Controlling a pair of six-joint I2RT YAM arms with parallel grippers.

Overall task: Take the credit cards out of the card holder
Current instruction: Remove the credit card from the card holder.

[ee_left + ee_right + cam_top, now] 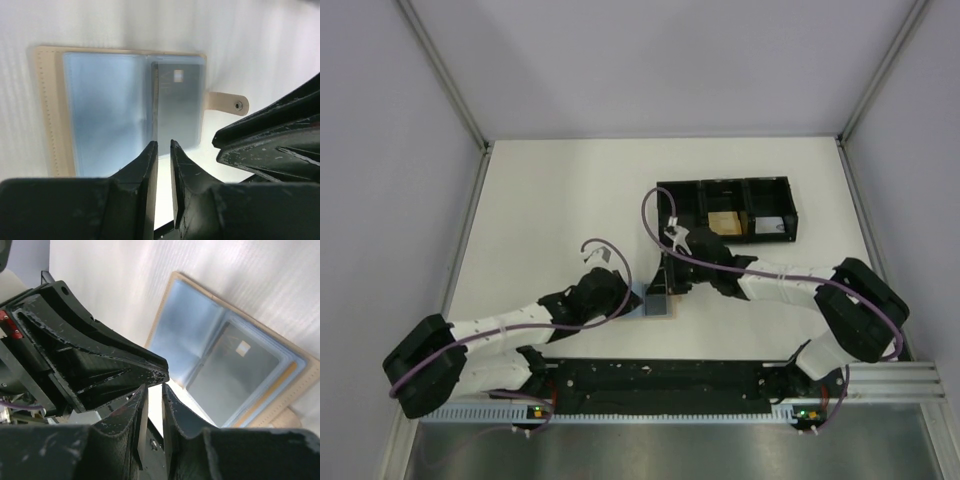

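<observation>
The card holder (657, 306) lies open on the table between my two grippers. In the left wrist view it (105, 110) shows a tan border, blue-grey panels and a snap tab (231, 104). A grey credit card (177, 105) sits in its right-hand pocket; it also shows in the right wrist view (235, 375) inside the holder (192, 335). My left gripper (164, 143) hovers at the holder's near edge, its jaws closed to a narrow slit with nothing in it. My right gripper (155, 386) is beside it, also closed to a slit and empty. In the top view the left gripper (638, 300) and right gripper (672, 285) almost touch.
A black three-compartment tray (665, 205) stands at the back right, with an orange-tan block (724, 222) in its middle compartment and a pale item (770, 226) in the right one. Grey walls enclose the table on three sides.
</observation>
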